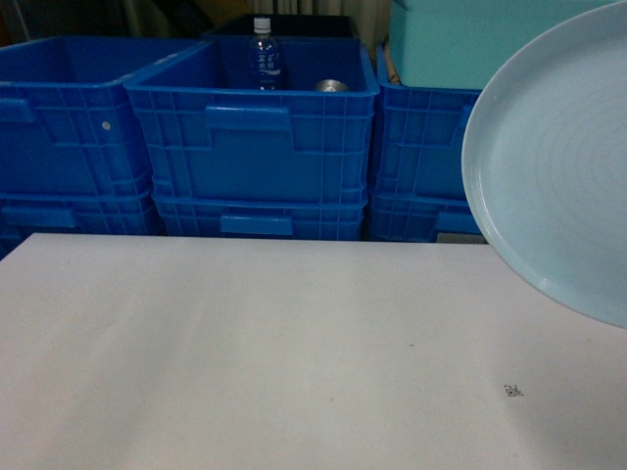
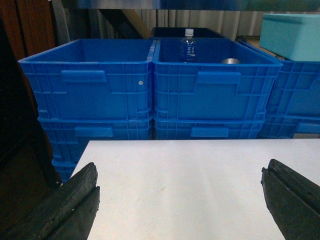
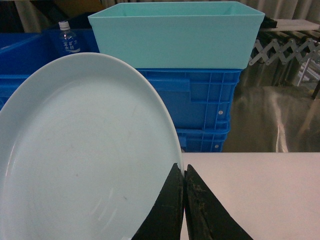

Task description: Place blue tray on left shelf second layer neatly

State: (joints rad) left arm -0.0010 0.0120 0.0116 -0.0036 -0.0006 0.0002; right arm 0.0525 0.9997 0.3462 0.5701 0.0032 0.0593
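Note:
The blue tray [image 1: 558, 166], a pale sky-blue round dish with a raised rim, hangs tilted in the air at the right of the head view, above the white table [image 1: 245, 362]. In the right wrist view the blue tray [image 3: 85, 155] fills the left half, and my right gripper [image 3: 184, 172] is shut on its rim, black fingers pinched together. My left gripper [image 2: 180, 185] is open over the table, its two black fingers [image 2: 75, 200] wide apart and empty. The left shelf is out of view.
Stacked dark-blue crates [image 1: 255, 137] line the far edge of the table; one holds a water bottle [image 1: 264, 54] and a metal can [image 1: 331, 85]. A pale teal box [image 3: 175, 32] rests on the right crate stack. A folding metal rack [image 3: 285, 50] stands at the far right.

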